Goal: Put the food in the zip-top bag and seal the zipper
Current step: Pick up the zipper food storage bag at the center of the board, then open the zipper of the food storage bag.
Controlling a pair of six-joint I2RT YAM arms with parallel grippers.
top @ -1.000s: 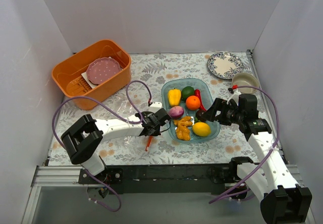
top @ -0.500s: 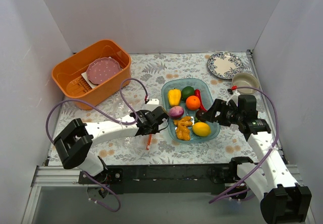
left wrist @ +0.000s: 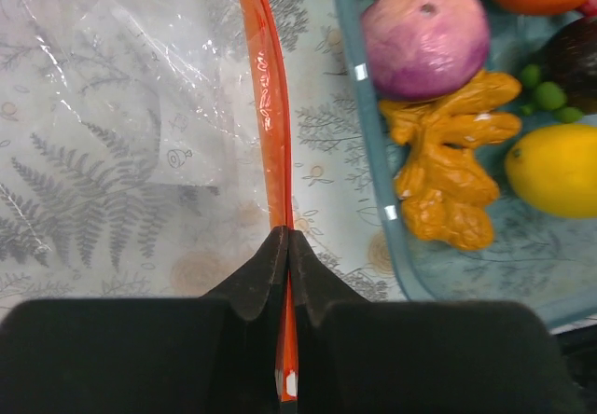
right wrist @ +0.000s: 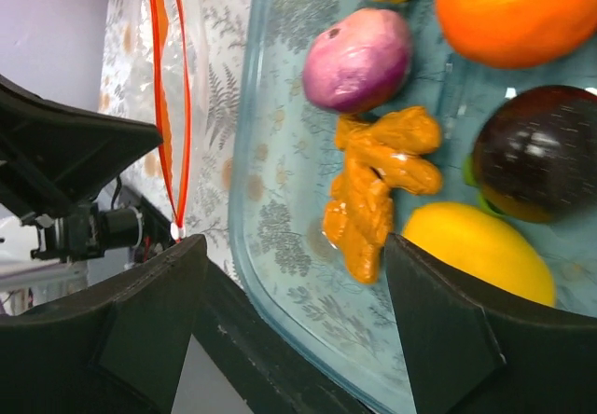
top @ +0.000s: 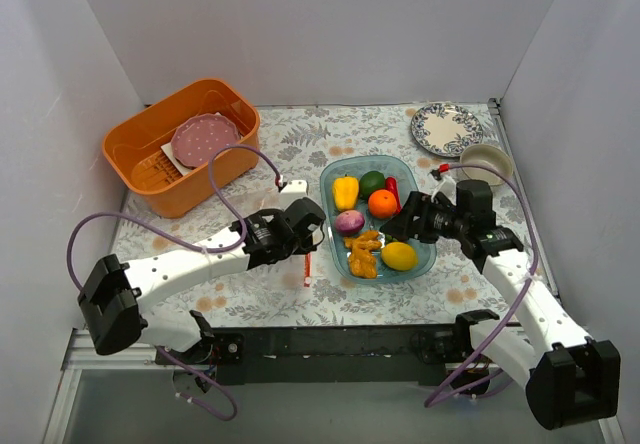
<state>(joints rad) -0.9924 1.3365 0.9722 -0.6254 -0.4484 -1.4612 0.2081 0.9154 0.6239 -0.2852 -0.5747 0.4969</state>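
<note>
Left gripper (left wrist: 283, 246) jaws are clamped fully together on the zipper (left wrist: 266, 106), close to its near end. A second ago they stood a crack apart, so the pinch has only just landed, and the arm has lifted with it. Zip-top bag (left wrist: 140, 78) hangs from the left gripper over the floral cloth (top: 330, 134), just left of the tray (left wrist: 371, 153). The bag is thin, clear, crinkly film; the zipper is a stiff, narrow orange-red strip, and its two tracks look parted in the right wrist view. Judgement: the mouth is now secured for loading, but no food is bagged yet. The tray is clear blue hard plastic, rectangular with rounded corners. It holds a smooth purple onion (left wrist: 425, 36), a knobbly yellow-orange ginger-like piece (left wrist: 448, 162), a glossy lemon (left wrist: 557, 167), an orange (right wrist: 513, 8), a shiny dark round one (right wrist: 532, 162), a yellow pepper (top: 345, 192), a green round one (top: 372, 182) and a red chili (top: 392, 189). Right gripper (right wrist: 291, 251) jaws are spread wide and grip nothing; it hovers over the tray's near right part by the lemon and has edged left in the last second. A right-gripper reach for the bag's mouth looks next.
</note>
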